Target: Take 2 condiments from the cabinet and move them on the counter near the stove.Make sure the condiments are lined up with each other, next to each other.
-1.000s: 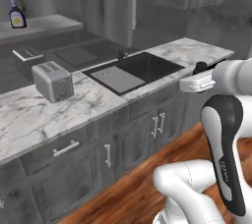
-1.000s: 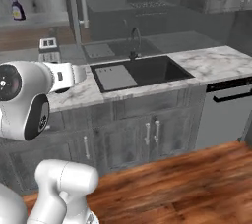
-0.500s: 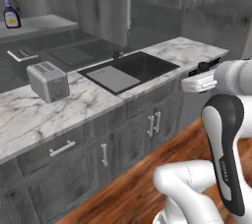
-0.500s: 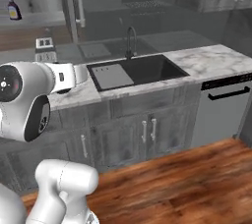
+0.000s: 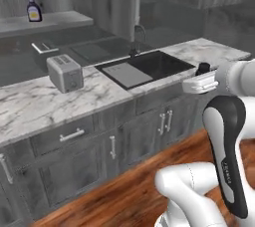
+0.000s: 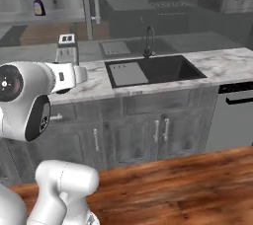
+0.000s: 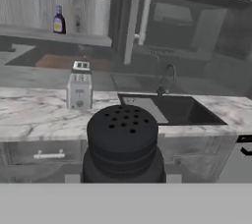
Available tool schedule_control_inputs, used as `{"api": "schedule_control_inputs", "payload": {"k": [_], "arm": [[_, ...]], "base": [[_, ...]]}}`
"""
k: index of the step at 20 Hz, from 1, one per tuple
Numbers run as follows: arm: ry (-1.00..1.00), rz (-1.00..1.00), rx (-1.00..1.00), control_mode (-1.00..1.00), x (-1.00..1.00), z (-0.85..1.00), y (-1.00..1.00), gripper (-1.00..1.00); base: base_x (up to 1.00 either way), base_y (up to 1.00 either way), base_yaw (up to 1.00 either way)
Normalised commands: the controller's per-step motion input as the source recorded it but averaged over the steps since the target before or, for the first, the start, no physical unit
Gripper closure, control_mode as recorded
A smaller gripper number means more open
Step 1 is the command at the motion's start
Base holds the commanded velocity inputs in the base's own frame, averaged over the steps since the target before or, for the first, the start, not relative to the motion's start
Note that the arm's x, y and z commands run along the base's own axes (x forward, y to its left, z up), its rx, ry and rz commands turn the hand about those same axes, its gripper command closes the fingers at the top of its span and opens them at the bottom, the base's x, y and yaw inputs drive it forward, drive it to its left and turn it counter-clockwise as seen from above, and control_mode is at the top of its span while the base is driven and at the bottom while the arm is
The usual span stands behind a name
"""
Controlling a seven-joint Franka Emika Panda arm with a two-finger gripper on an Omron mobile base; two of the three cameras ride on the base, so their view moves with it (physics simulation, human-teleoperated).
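- Counter [image 5: 30, 106]: white marble worktop with grey veins, running over grey cupboard fronts [image 6: 143, 130]; it carries the sink and the toaster.
- Cabinet [image 7: 44, 7]: grey wood-grain wall unit above the counter, door [image 7: 127, 16] swung open and seen edge-on, with a long pale bar handle [image 7: 146, 9]. The inner shelf is exposed.
- Dishwasher front [image 6: 236, 115]: under the counter, right of the sink in the right base view.
- Sink [image 5: 149, 66]: black basin set into the counter, a pale rectangular board [image 5: 124, 74] lying in its left part, a dark curved tap [image 5: 137, 39] behind it.
- Toaster [image 5: 64, 72]: grey, two-slot, upright on the counter left of the sink.
- Gripper [image 7: 123, 181]: raised in front of the counter, at about the level of the worktop, well apart from the cabinet; jaws set against the sides of the black shaker, their tips hidden behind it.
- Black shaker [image 7: 123, 142]: short, all black, perforated top, upright between the jaws, close before the hand camera; its cap shows above the wrist in the left base view [image 5: 202, 67].
- Sauce bottle [image 7: 59, 20]: dark brown, yellow label, blue cap, upright on the cabinet shelf, far left of the open door.
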Motion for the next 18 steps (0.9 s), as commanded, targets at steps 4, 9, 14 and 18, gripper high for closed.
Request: {"api": "schedule_control_inputs", "payload": {"k": [4, 9, 14, 18], "arm": [[0.0, 0.0, 0.0, 1.0, 0.0, 0.0, 0.0, 1.0], [0.0, 0.0, 0.0, 1.0, 0.0, 0.0, 0.0, 1.0], [0.0, 0.0, 0.0, 1.0, 0.0, 0.0, 0.0, 1.0], [0.0, 0.0, 0.0, 1.0, 0.0, 0.0, 0.0, 1.0]], "base": [[-0.53, -0.59, -0.52], [-0.36, -0.64, -0.69], [-0.25, -0.58, -0.74], [-0.18, -0.49, -0.77]]}}
